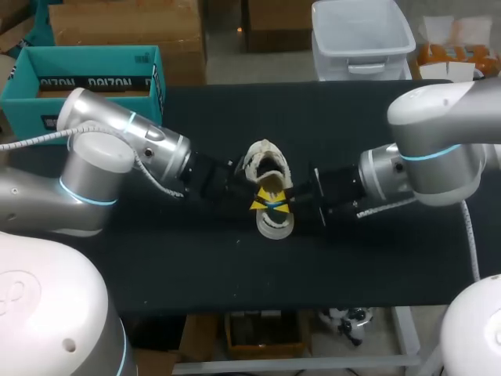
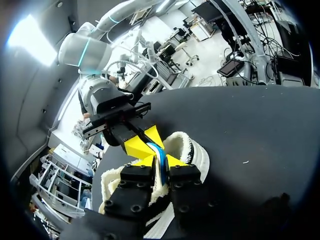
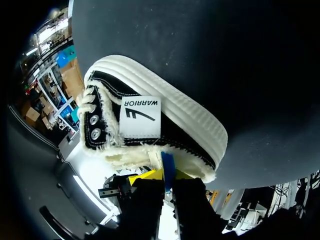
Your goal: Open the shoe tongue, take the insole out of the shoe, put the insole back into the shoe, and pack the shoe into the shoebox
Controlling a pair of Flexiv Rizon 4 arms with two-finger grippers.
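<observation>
Pinching one thin blue strip [image 2: 159, 152], left gripper [image 2: 160, 162] and right gripper [image 3: 168, 182] have their tips nearly together; right at them lies the shoe [image 3: 165, 110]: ribbed white rubber sole, black canvas, fleecy cream lining.

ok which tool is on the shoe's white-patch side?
The right tool: its wrist view faces the side of the shoe with the white patch. The left tool sits opposite; no patch shows there.
</observation>
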